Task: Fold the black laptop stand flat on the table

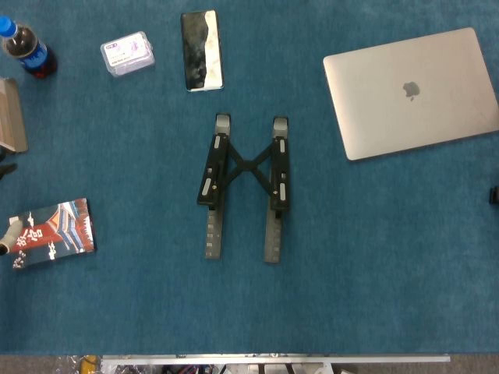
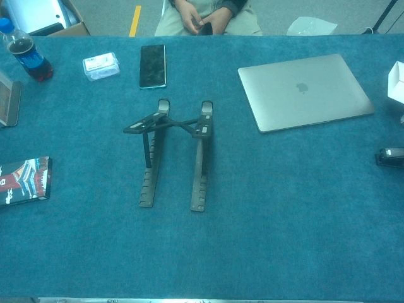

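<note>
The head view looks straight down on the blue worktop (image 1: pixel 374 257). The black laptop stand (image 1: pixel 243 185) sits near the middle, its two notched rails running from the far side toward the near edge, joined by crossed struts; the upper arms lie over the rails. Toward the far edge a smartphone (image 1: pixel 202 50) lies face up, and just to its left a clear plastic box (image 1: pixel 127 54). A cola bottle (image 1: pixel 26 48) with a blue cap stands at the far left corner, with a tan object (image 1: pixel 12 115) cut off by the left edge below it. A printed booklet (image 1: pixel 54 231) lies by the left edge. A closed silver laptop (image 1: pixel 412 92) rests at the far right. A small dark part (image 1: pixel 494 195) shows at the right edge; it belongs to a black device, not to a hand.

In the chest view the laptop stand (image 2: pixel 173 154) is plainly unfolded: its upper arms are raised off the rails on a prop, well apart from the laptop (image 2: pixel 305 90) to its right. The smartphone (image 2: pixel 153 65), plastic box (image 2: pixel 101 66) and cola bottle (image 2: pixel 25 55) line the far edge, the booklet (image 2: pixel 24 180) the left edge. A black device (image 2: pixel 391 156) lies at the right edge, a white box (image 2: pixel 396 82) beyond it. A seated person (image 2: pixel 205 16) shows past the far edge.

Little more than a fingertip of a robot hand appears, at the left edge of the head view, so the fingers' state cannot be told
</note>
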Robot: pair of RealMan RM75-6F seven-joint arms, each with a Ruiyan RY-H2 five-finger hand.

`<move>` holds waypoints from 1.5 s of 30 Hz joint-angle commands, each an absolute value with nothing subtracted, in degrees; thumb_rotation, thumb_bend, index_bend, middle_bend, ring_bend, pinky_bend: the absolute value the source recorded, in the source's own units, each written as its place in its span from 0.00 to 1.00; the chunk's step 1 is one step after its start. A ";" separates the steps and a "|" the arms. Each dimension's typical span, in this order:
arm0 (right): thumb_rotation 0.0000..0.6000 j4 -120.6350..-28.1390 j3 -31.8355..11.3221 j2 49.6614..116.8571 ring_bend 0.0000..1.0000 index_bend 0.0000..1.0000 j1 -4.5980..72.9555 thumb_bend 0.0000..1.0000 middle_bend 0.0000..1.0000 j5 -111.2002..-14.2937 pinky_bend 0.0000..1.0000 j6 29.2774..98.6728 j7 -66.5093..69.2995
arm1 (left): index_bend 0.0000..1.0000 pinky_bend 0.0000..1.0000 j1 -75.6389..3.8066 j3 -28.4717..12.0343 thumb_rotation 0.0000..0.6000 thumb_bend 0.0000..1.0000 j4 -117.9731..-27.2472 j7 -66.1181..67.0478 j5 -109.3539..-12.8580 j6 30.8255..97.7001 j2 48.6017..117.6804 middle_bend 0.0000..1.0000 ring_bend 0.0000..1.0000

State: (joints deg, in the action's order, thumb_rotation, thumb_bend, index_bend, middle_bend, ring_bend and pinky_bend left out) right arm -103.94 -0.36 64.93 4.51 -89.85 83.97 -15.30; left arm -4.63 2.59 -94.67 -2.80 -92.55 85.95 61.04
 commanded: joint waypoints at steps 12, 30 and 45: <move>1.00 -104.64 0.10 65.12 0.00 0.13 4.10 0.13 0.14 -91.62 0.14 84.75 -14.75 | 0.18 0.11 -3.99 2.86 1.00 0.28 -94.11 -4.52 -93.34 86.87 60.71 0.15 0.12; 1.00 -105.40 -2.17 69.40 0.00 0.13 16.89 0.07 0.13 -96.73 0.14 70.62 2.42 | 0.18 0.11 -4.76 2.70 1.00 0.28 -96.41 -2.74 -93.29 85.19 59.54 0.15 0.12; 1.00 -95.40 -6.15 87.02 0.00 0.13 27.50 0.00 0.12 -94.93 0.14 62.21 -4.36 | 0.18 0.11 -5.79 2.27 1.00 0.28 -96.25 -2.32 -92.09 83.06 59.73 0.15 0.12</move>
